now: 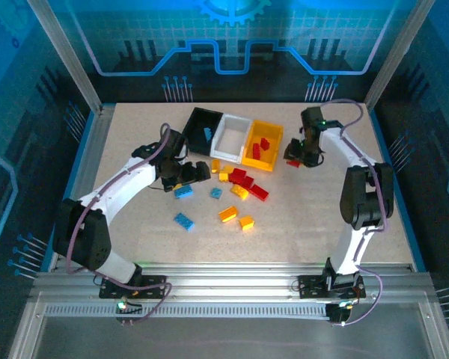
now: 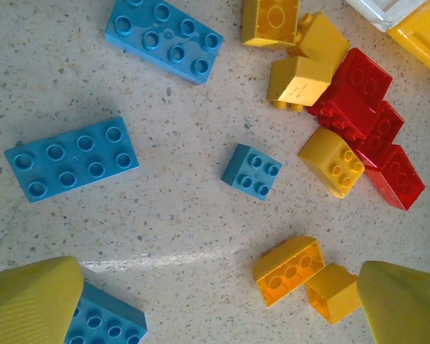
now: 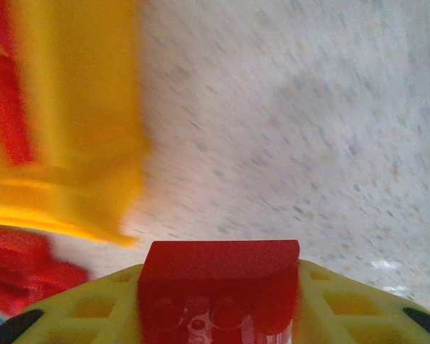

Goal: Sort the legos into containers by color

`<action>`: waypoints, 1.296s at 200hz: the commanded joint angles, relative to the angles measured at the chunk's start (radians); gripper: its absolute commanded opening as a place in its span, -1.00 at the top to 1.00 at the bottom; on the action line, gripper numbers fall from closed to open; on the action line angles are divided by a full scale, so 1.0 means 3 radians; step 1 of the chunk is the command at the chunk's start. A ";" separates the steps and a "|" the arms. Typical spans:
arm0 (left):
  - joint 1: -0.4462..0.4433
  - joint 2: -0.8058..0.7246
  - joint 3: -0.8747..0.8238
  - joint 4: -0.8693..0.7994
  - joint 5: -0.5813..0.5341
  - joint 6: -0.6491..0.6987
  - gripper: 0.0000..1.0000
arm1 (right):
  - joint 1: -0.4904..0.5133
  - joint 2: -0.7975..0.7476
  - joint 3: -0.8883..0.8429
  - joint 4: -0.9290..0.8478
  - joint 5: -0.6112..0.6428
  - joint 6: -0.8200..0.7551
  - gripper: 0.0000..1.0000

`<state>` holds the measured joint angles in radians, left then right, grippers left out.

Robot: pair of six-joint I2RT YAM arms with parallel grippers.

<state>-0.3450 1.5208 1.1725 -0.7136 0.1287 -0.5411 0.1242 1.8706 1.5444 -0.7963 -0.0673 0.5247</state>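
One red lego (image 3: 218, 283), studded face blurred, seemingly clamped

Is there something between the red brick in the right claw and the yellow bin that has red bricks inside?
Nothing visible. The right claw holds the red brick just beside the yellow bin, with a strip of table between them.

Speckled beige surface (image 1: 284, 239), ribbed aluminium rails (image 1: 232, 288) along its near edge. At the far side, a blue-lit panel (image 1: 232, 45) with a gear graphic (image 1: 232, 7). Close up, a pale streak (image 2: 165, 258) crosses the surface.
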 commanded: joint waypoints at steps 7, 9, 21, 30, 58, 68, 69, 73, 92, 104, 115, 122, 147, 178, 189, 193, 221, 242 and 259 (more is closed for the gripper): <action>0.0080 -0.0140 -0.0134 0.0011 0.0068 -0.0154 -0.98 | 0.0176 0.0155 0.0498 -0.0158 -0.0341 0.0183 0.08; 0.0088 -0.0140 -0.0142 0.0007 0.0075 -0.0160 -0.98 | 0.0187 0.0175 0.0536 -0.0171 -0.0345 0.0184 0.08; 0.0141 -0.0129 -0.0184 -0.0030 0.0147 -0.0184 -0.98 | 0.0259 0.0363 0.0742 -0.0221 -0.0374 0.0201 0.08; 0.0168 -0.0111 -0.0206 -0.0088 0.0170 -0.0195 -0.98 | 0.0300 0.0489 0.0870 -0.0234 -0.0401 0.0226 0.08; 0.0184 -0.0128 -0.0291 -0.0268 0.0075 -0.0196 -0.98 | 0.0374 0.0850 0.1238 -0.0284 -0.0452 0.0293 0.08; 0.0188 -0.0156 -0.0339 -0.0295 0.0057 -0.0200 -0.98 | 0.0383 0.0953 0.1335 -0.0305 -0.0480 0.0315 0.07; 0.0188 -0.0158 -0.0342 -0.0295 0.0057 -0.0200 -0.98 | 0.0386 0.0961 0.1345 -0.0305 -0.0480 0.0318 0.07; 0.0189 -0.0174 -0.0365 -0.0300 0.0052 -0.0202 -0.98 | 0.0385 0.0994 0.1378 -0.0311 -0.0491 0.0325 0.07; 0.0211 -0.0263 -0.0468 -0.0302 0.0037 -0.0221 -0.98 | 0.0396 0.1118 0.1494 -0.0344 -0.0501 0.0332 0.07; 0.0234 -0.0307 -0.0533 -0.0296 0.0042 -0.0237 -0.98 | 0.0397 0.1185 0.1556 -0.0381 -0.0504 0.0327 0.04; 0.0255 -0.0339 -0.0575 -0.0291 0.0069 -0.0249 -0.98 | 0.0394 0.1222 0.1598 -0.0410 -0.0507 0.0314 -0.06; 0.0265 -0.0352 -0.0589 -0.0294 0.0081 -0.0252 -0.98 | 0.0396 0.1230 0.1610 -0.0426 -0.0495 0.0312 -0.13; 0.0266 -0.0375 -0.0655 -0.0244 0.0144 -0.0294 -0.98 | 0.0396 0.1149 0.1585 -0.0442 -0.0496 0.0289 -0.31; 0.0263 -0.0385 -0.0837 -0.0162 0.0208 -0.0440 -0.98 | 0.0425 0.0857 0.1417 -0.0473 -0.0466 0.0171 -0.37; 0.0253 -0.0395 -0.0892 -0.0144 0.0227 -0.0485 -0.97 | 0.0450 0.0721 0.1294 -0.0479 -0.0511 0.0084 -0.36; 0.0252 -0.0400 -0.0915 -0.0138 0.0234 -0.0493 -0.97 | 0.0470 0.0669 0.1245 -0.0496 -0.0530 0.0037 -0.36; 0.0220 -0.0426 -0.0943 -0.0139 0.0239 -0.0472 -0.98 | 0.0753 0.0414 0.0845 -0.0883 -0.0436 -0.0420 -0.36; 0.0220 -0.0438 -0.0891 -0.0131 0.0201 -0.0394 -0.98 | 0.1109 0.0199 0.0361 -0.1059 -0.0176 -0.0611 -0.44; 0.0225 -0.0417 -0.0799 -0.0191 0.0100 -0.0298 -0.98 | 0.1377 0.0004 -0.0032 -0.1019 -0.0112 -0.0623 -0.52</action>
<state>-0.2741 1.4151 0.8989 -0.7528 0.1738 -0.6552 0.4347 1.9377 1.6634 -1.0073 -0.1516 0.4088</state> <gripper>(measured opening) 0.989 0.739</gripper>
